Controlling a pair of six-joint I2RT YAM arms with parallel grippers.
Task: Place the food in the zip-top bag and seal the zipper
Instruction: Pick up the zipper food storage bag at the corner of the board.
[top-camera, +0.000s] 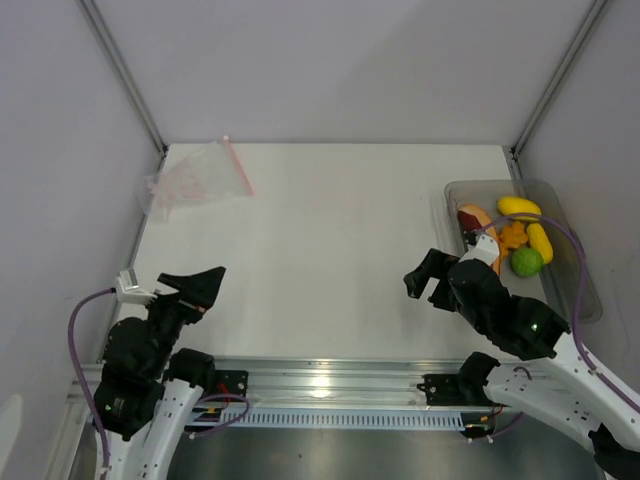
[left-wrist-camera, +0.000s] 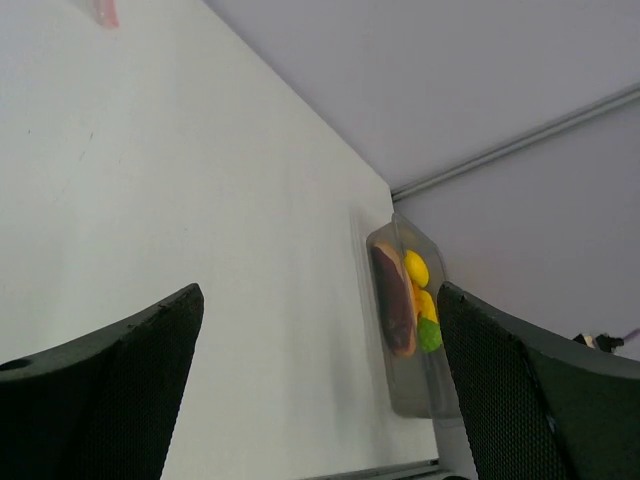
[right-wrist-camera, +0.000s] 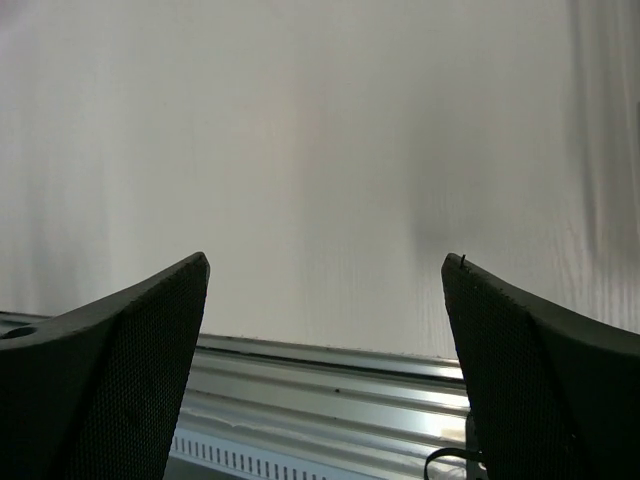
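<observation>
The clear zip-top bag (top-camera: 190, 185) lies flat at the table's far left, its pink-red zipper (top-camera: 238, 166) along its right edge. The food (top-camera: 510, 238), yellow, orange, reddish-brown pieces and a green lime (top-camera: 526, 261), sits in a grey-clear tray (top-camera: 560, 205) at the right edge; it also shows in the left wrist view (left-wrist-camera: 405, 295). My left gripper (top-camera: 195, 285) is open and empty near the front left, far from the bag. My right gripper (top-camera: 425, 275) is open and empty just left of the tray. The right wrist view shows only bare table and the aluminium rail between the fingers (right-wrist-camera: 120, 340).
An aluminium rail (top-camera: 330, 385) runs along the near table edge between the arm bases. Grey enclosure walls stand on the left, back and right. A purple cable (top-camera: 575, 260) loops over the tray from the right arm.
</observation>
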